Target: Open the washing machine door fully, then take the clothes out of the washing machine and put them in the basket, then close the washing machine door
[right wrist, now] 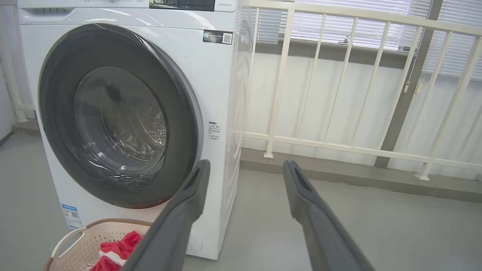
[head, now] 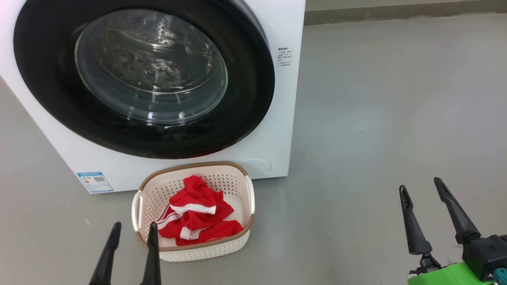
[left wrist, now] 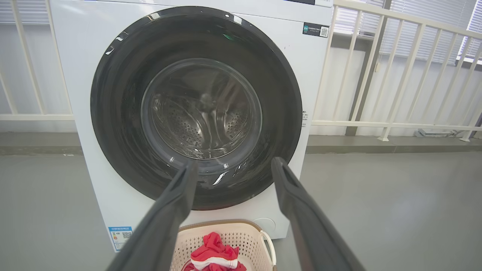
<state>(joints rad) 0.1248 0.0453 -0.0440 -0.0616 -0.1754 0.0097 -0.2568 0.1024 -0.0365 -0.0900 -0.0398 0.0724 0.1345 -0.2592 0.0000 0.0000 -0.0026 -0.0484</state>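
Observation:
The white washing machine [head: 277, 118] stands on the floor, and its door [head: 47, 91], black-rimmed with a glass bowl, lies flat against the front. Through the glass I see bare steel drum. Right before the machine sits the cream basket [head: 206, 249] with the red, white-striped clothes [head: 196, 215] inside. My left gripper [head: 134, 231] is open at the basket's near left corner, holding nothing. Far to the right, my right gripper [head: 420, 188] is open over bare floor. The left wrist view faces the door [left wrist: 113, 113] and basket [left wrist: 229, 233]; the right wrist view shows the door [right wrist: 56, 113] and clothes [right wrist: 116, 250].
Grey floor spreads to the right of the machine [head: 396, 99]. A cream railing [right wrist: 339, 146] runs along the wall behind and to the right of the machine. A blue label sticker [head: 95, 182] marks the machine's lower left front.

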